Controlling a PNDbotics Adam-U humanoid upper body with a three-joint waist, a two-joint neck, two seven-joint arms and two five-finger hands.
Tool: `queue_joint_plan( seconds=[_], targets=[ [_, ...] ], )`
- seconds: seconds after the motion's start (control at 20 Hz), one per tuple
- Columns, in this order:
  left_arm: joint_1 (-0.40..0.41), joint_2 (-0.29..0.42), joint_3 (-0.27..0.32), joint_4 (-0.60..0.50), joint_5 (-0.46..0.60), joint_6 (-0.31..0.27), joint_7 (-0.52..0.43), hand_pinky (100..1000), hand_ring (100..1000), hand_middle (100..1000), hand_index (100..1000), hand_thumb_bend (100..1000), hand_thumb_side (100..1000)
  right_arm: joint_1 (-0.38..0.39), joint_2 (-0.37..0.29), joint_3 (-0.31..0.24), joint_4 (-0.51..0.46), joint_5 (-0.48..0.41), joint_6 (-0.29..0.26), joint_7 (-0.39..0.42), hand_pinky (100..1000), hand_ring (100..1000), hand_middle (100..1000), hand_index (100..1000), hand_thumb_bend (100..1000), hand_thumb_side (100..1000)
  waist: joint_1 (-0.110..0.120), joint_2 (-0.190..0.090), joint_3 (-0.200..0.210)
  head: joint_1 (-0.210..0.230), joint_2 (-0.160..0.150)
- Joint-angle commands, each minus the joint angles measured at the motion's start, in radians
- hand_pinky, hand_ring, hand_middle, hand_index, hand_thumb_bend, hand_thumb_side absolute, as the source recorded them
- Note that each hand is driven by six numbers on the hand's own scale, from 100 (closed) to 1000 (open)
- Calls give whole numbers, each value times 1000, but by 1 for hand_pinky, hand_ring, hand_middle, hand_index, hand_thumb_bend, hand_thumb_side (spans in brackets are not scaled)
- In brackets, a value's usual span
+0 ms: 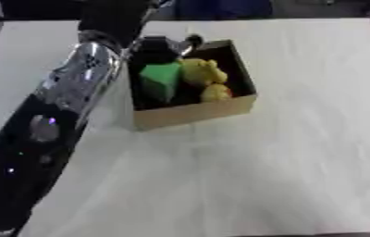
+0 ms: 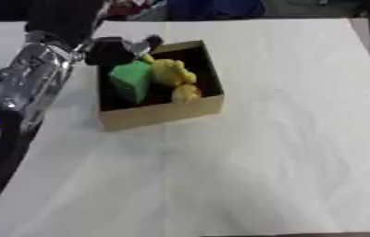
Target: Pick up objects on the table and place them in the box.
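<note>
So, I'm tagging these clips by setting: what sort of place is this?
Probably a lab or test bench: a plain white table, one cardboard box holding a green block and yellow toy, dark clutter behind.

Green block, yellow toy, tan box

Left hand over box

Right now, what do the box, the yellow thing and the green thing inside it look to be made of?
The box looks like plain brown cardboard: matte, thin flat walls. The yellow toy seems soft, perhaps plush or rubber: rounded, lumpy, dull. The green block looks like hard plastic or foam: flat faces, even colour. I cannot tell which.
</note>
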State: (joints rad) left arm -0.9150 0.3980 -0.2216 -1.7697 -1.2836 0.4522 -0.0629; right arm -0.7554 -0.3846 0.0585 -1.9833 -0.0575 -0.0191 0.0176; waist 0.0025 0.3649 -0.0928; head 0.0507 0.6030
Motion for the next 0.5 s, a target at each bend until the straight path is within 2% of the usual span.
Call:
queue_joint_plan(
  seconds=[0.05,0.15,0.2,0.35,0.5],
  targets=[
    [28,67,84,-152,288,109,214,526,731,685,867,352,1000,-8,1,-6,-17,-25,-10,-14,929,805,643,903,100,1000,-3,-36,10,-20,4],
    [67,91,124,-209,471,132,346,520,718,671,862,306,1000,-7,6,-4,-17,-33,-16,-19,930,806,645,902,100,1000,-4,-44,20,-28,5],
    [84,101,144,-220,564,122,417,520,713,664,859,298,1000,-5,10,-4,-17,-35,-20,-23,931,807,647,903,100,1000,-5,-50,25,-31,7],
    [142,131,189,-229,811,37,608,514,701,646,853,306,1000,3,18,-6,-17,-45,-31,-37,932,809,652,903,100,1000,-9,-62,34,-34,15],
    [218,163,223,-230,975,-79,729,505,692,638,849,312,1000,16,16,-13,-17,-65,-48,-56,929,809,659,904,100,988,-14,-70,41,-37,28]
  ],
)
